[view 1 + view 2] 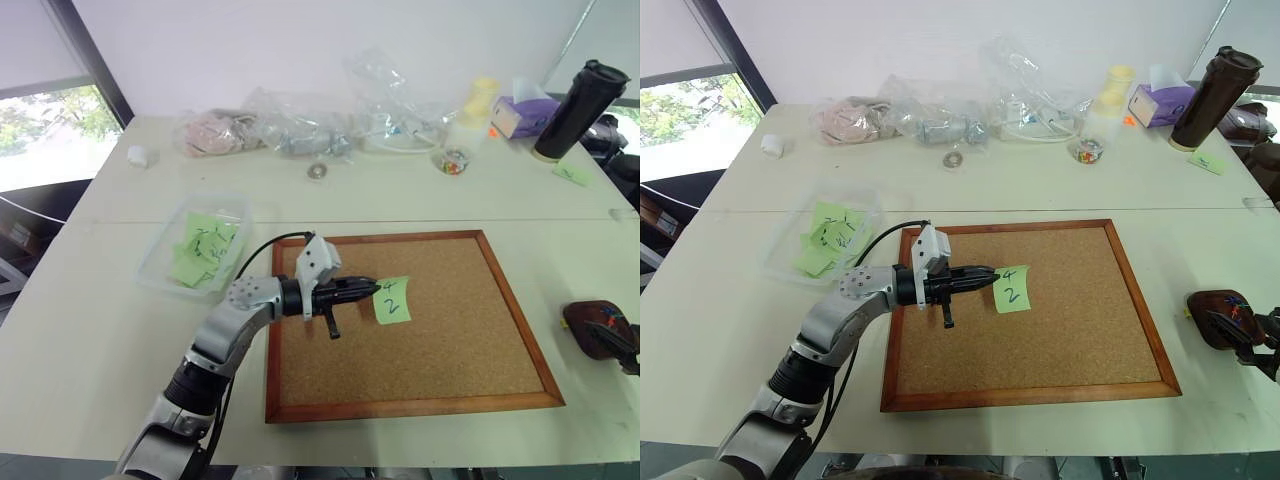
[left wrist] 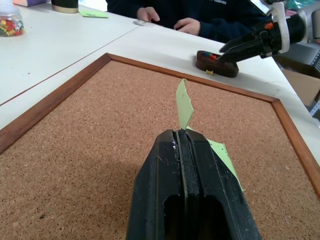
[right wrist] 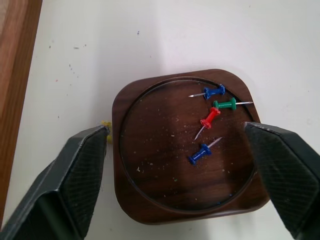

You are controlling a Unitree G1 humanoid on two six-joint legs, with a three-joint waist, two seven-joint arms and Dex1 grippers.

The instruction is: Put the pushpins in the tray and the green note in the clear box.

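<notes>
The left gripper (image 2: 182, 137), nearest the wrist camera, is clamped on the note's (image 1: 1011, 288) edge over the cork board (image 1: 1060, 330), hiding the pinched corner. Left of the board, the box (image 1: 160, 262) holds green slips. Right of it, the right gripper (image 3: 175, 145), jaws wide apart, straddles the tray (image 3: 150, 200) holding four pushpins (image 3: 210, 117); a yellow speck beside it is half hidden.

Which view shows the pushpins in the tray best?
The right wrist view: four pushpins lie plainly in the tray, two blue, one green, one red. The eye views and the left wrist view show them as tiny coloured specks.
</notes>
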